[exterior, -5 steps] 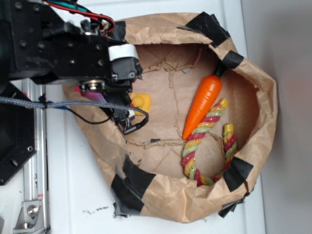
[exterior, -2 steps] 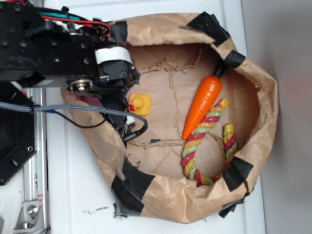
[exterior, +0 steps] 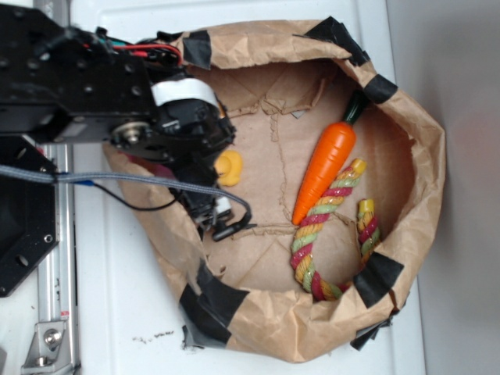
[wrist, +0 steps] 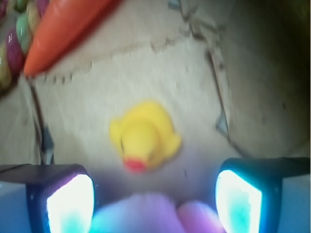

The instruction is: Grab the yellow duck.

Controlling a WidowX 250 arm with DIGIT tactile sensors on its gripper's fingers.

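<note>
**A:** where's the yellow duck (wrist: 145, 137) at?

**B:** On the brown paper floor of the bag (exterior: 422, 168), just ahead of the gripper (wrist: 154, 191) and roughly centred between the two fingertips (wrist: 70, 199), beak toward the camera. Jaws spread wide, nothing in them.

**A:** so how to grab it clean?

**B:** I'd push forward and down until the pads flank its body, then close. Something pink and blurry sits right under the lens, so don't pinch that. Arm's reaching in over the bag's rim; carrot (exterior: 324, 168) is well ahead, off to one side.
</note>
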